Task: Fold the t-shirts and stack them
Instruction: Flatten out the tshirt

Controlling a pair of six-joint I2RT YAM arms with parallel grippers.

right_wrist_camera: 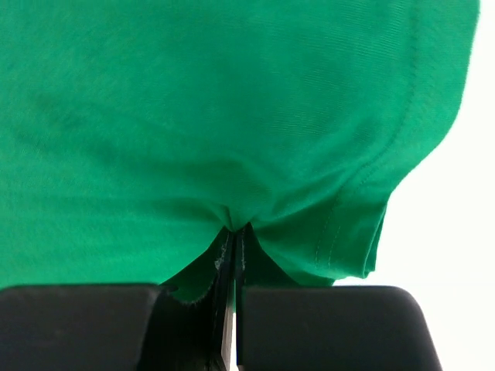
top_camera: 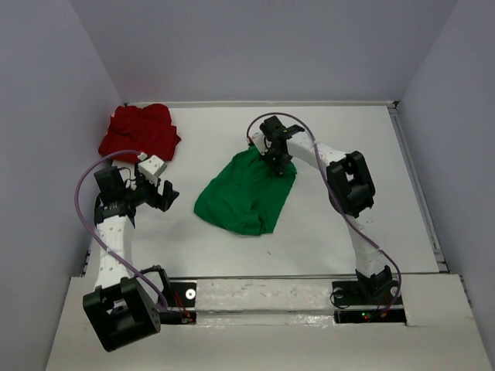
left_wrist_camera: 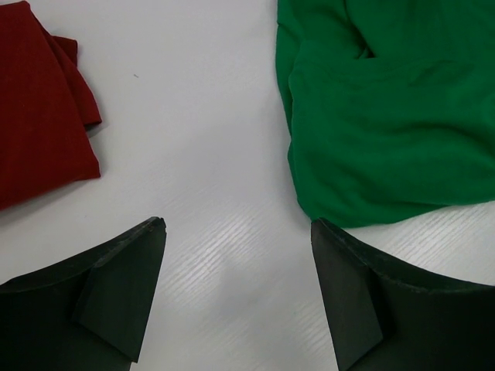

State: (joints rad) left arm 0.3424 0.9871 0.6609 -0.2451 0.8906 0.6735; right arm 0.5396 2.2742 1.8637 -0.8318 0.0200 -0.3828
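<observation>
Your right jaws are pinching shut on the far edge of the bright green cloth t-shirt (top_camera: pixel 246 197) to start a fold. Your left jaws are hanging open near the deep red cloth t-shirt (top_camera: pixel 139 133).

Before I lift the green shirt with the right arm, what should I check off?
1. Right gripper shut on the green t-shirt: ok, cloth is pinched between the jaws beside a stitched hem.
2. Only one layer gripped: cannot tell, the pinched fold hides it.
3. Left gripper free of cloth: ok, open over bare table.
4. Red t-shirt apart from the green one: ok, a strip of table lies between them.
5. Green t-shirt lying flat: not ok, it is bunched and creased.
</observation>
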